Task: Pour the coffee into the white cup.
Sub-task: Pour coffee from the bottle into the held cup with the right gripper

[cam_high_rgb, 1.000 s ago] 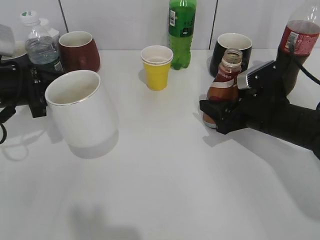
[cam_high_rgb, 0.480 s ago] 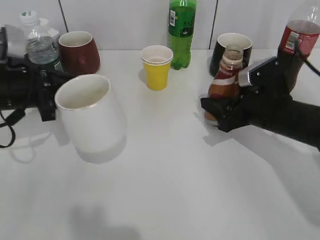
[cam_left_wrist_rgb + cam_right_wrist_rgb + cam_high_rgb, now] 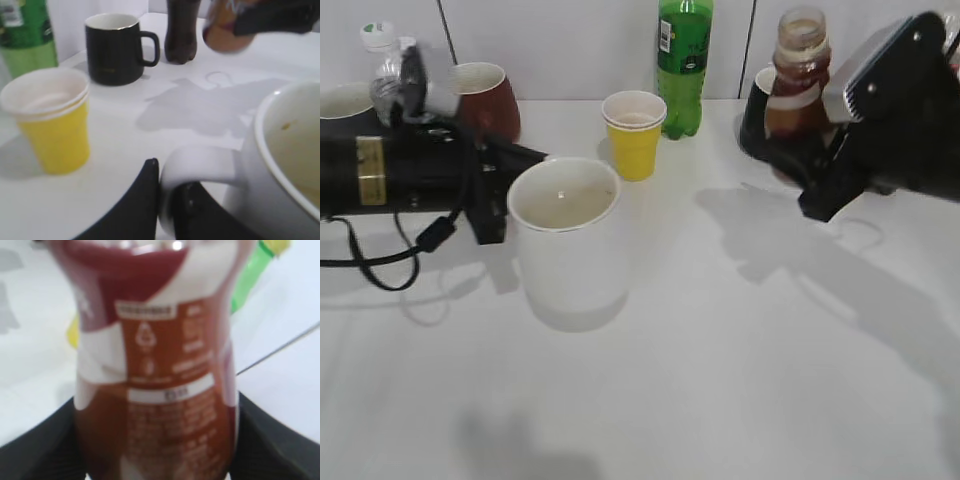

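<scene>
The white mug (image 3: 565, 235) is held by its handle in the closed left gripper (image 3: 167, 200), in front of the yellow paper cup (image 3: 634, 134) and raised above the worktop (image 3: 720, 380). The NESCAFE coffee bottle (image 3: 795, 75) — uncapped and upright — is clamped in the right gripper (image 3: 800, 160), raised above the worktop, to the right of the yellow cup and in front of the black mug (image 3: 117, 47).

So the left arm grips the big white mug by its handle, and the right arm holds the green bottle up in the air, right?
Not quite. The right gripper holds up the small brown coffee bottle, as the exterior view shows; the green bottle stands untouched at the back. The left gripper does grip the white mug by its handle.
</scene>
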{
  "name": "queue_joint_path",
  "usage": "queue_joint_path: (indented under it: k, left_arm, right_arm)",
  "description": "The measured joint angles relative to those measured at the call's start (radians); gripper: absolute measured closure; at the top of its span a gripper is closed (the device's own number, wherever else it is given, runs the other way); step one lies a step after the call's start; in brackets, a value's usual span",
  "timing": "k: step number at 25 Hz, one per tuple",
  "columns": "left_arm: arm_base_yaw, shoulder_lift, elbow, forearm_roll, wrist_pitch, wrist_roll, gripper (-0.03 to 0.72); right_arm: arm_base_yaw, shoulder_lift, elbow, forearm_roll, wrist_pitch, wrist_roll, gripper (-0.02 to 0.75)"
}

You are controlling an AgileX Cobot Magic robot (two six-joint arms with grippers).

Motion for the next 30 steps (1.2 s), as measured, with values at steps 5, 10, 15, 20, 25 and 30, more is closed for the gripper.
queue_joint_path:
  k: [5, 10, 15, 20, 25, 30]
  left_arm:
    - [-0.101, 0.0, -0.082, -0.003, 0.079, 0.0, 0.643]
    - [-0.167, 0.001, -0.135, -0.059, 0.151, 0.0, 0.643]
    - [-0.175, 0.004, -0.142, -0.138, 0.162, 0.0, 0.643]
    - [-0.176, 0.004, -0.142, -0.156, 0.163, 0.0, 0.643]
    - [-0.185, 0.028, -0.165, -0.194, 0.152, 0.0, 0.643]
    - [-0.21, 0.069, -0.211, -0.202, 0.153, 0.0, 0.643]
  right_arm:
    - [0.009, -0.07, -0.065, -0.104, 0.126, -0.045, 0.205]
    - [0.048, -0.075, -0.141, -0.186, 0.205, -0.061, 0.205]
    - [0.07, -0.076, -0.197, -0.196, 0.205, -0.099, 0.205]
    - [0.07, -0.076, -0.241, -0.22, 0.21, -0.114, 0.205]
    - [0.07, -0.076, -0.254, -0.24, 0.208, -0.208, 0.205]
    - [0.07, -0.076, -0.258, -0.242, 0.21, -0.237, 0.205]
